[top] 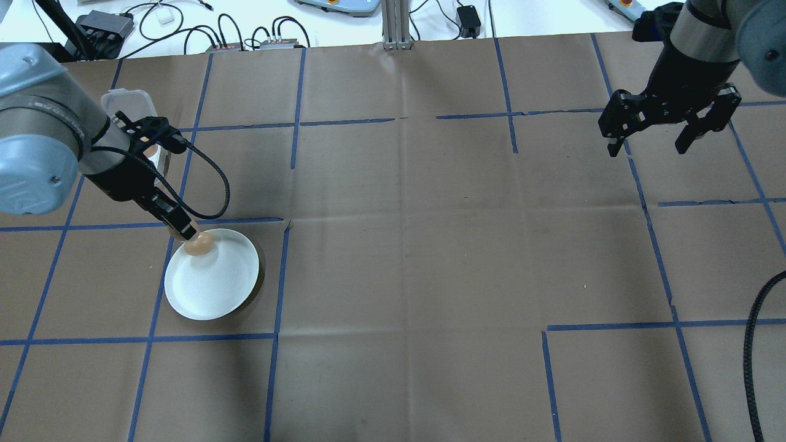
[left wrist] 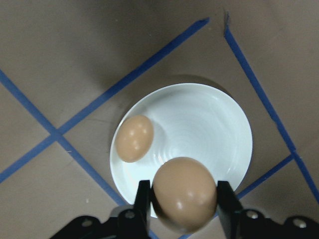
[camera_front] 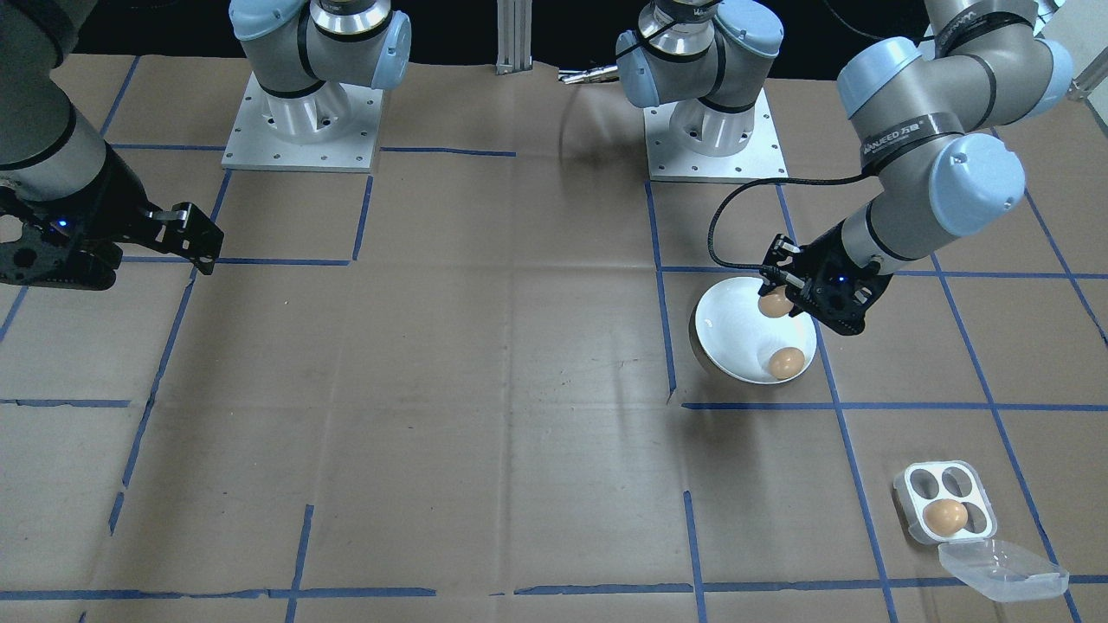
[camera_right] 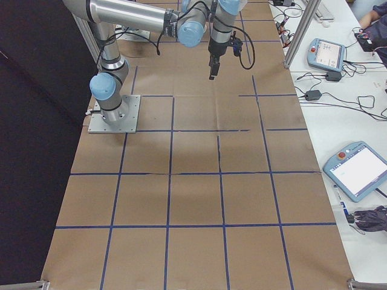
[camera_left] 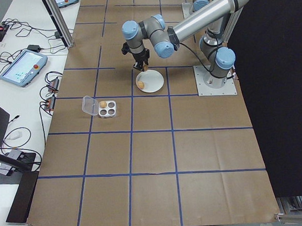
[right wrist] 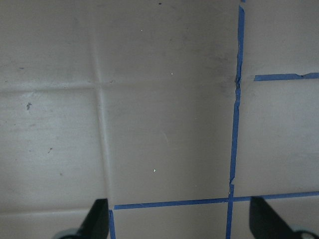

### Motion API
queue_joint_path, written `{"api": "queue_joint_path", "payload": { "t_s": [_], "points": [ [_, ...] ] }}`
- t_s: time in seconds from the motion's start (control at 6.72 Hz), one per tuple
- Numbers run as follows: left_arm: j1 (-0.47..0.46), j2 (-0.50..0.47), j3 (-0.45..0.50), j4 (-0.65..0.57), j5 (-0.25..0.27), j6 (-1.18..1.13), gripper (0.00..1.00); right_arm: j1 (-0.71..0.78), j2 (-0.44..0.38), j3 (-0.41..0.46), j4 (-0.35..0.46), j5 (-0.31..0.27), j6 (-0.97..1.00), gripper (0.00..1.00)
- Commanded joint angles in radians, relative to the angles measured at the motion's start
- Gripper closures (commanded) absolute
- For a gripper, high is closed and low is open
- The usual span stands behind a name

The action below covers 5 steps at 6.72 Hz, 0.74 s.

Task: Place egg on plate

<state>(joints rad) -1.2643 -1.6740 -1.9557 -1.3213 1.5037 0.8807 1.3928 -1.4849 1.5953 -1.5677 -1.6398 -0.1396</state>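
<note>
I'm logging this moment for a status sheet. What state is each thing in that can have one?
Left pincer: shut on held egg, above the plate.
Right pincer: open, empty.
Plate: holds one loose egg.
Egg tray: open, one egg in a cup, three cups empty.
Clear lid: off, beside the tray.

Silver-grey tubular arms, pale blue joint caps, black end effectors, black looping cable, square silver baseplates
</note>
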Motion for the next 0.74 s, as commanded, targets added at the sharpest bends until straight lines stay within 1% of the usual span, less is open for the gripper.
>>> {"api": "queue_joint_path", "payload": {
  "t_s": [0.0, 0.15, 0.3, 0.45, 0.59],
  "points": [
    [0.009, -0.019, -0.106, 0.134, 0.000, -0.016, 0.95, 0.000, 0.000, 0.000, 0.000, 0.000, 0.000, 0.00],
    [0.011, -0.023, -0.117, 0.136, 0.001, -0.008, 0.70, 0.000, 0.000, 0.000, 0.000, 0.000, 0.000, 0.00],
    [0.011, -0.026, -0.124, 0.134, 0.001, -0.011, 0.32, 0.000, 0.000, 0.000, 0.000, 0.000, 0.000, 0.00],
    [0.013, -0.026, -0.127, 0.136, 0.001, -0.014, 0.18, 0.000, 0.000, 0.000, 0.000, 0.000, 0.000, 0.00],
    [0.014, -0.021, -0.124, 0.134, 0.001, -0.014, 0.01, 0.000, 0.000, 0.000, 0.000, 0.000, 0.000, 0.00]
  ]
}}
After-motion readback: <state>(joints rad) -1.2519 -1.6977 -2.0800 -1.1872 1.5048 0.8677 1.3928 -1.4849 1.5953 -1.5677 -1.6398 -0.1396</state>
